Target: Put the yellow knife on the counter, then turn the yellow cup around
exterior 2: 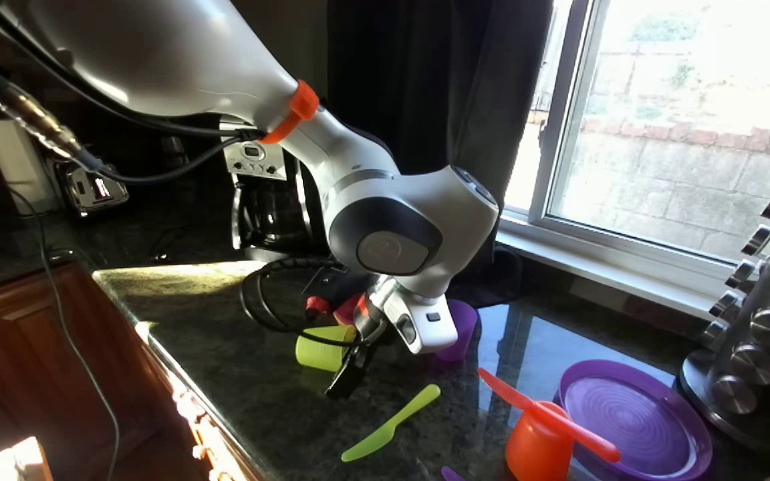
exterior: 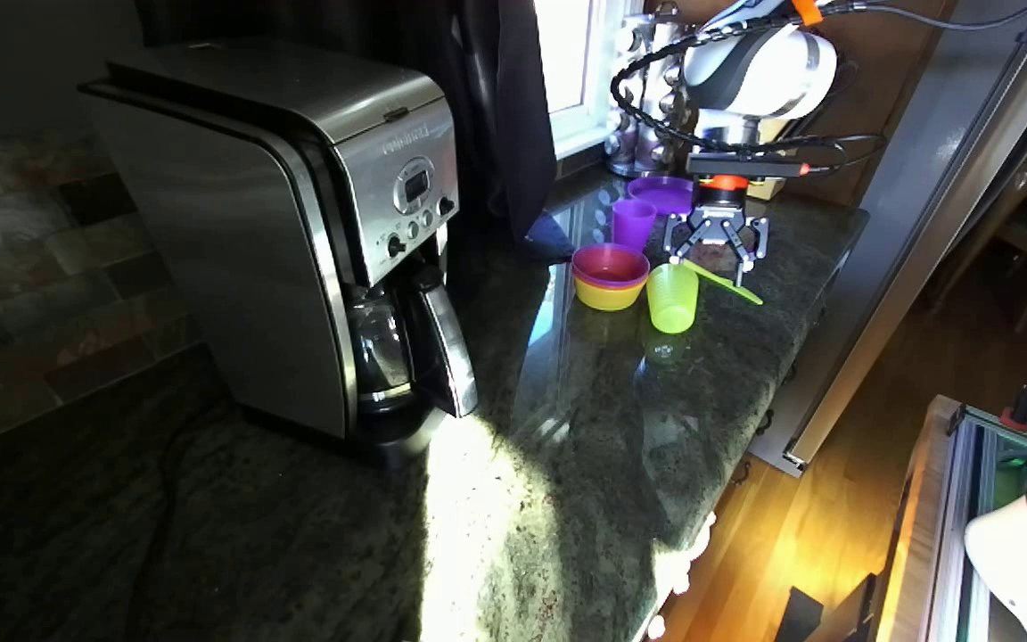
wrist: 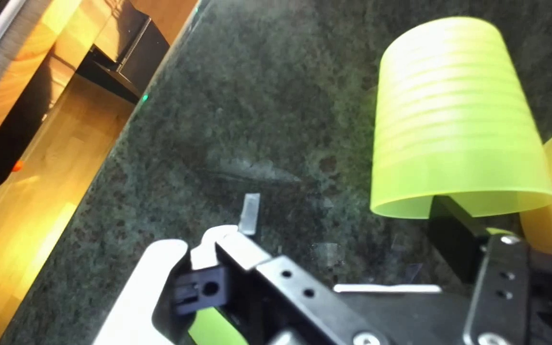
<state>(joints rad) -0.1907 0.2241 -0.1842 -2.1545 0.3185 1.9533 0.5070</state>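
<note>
The yellow cup [exterior: 673,301] lies on its side on the counter [exterior: 603,464]. Its mouth faces my gripper [exterior: 708,269]; in the wrist view the cup [wrist: 453,120] is at upper right. My gripper [wrist: 348,206] is open, fingers wide apart. Its right finger reaches the cup's mouth and seems to poke inside the rim; the left finger is over bare counter. The yellow knife [exterior 2: 392,427] lies flat on the counter, apart from the gripper [exterior 2: 351,371]. Only a piece of the knife [wrist: 216,328] shows in the wrist view, behind the left finger.
Stacked bowls [exterior: 609,285] stand right beside the cup. A purple cup [exterior 2: 458,331], a purple plate [exterior 2: 632,414] and an orange cup [exterior 2: 539,447] with an orange knife across it stand farther off. A spice rack [exterior 2: 752,321] and a coffee maker [exterior: 299,250] flank the area. The counter drops off nearby.
</note>
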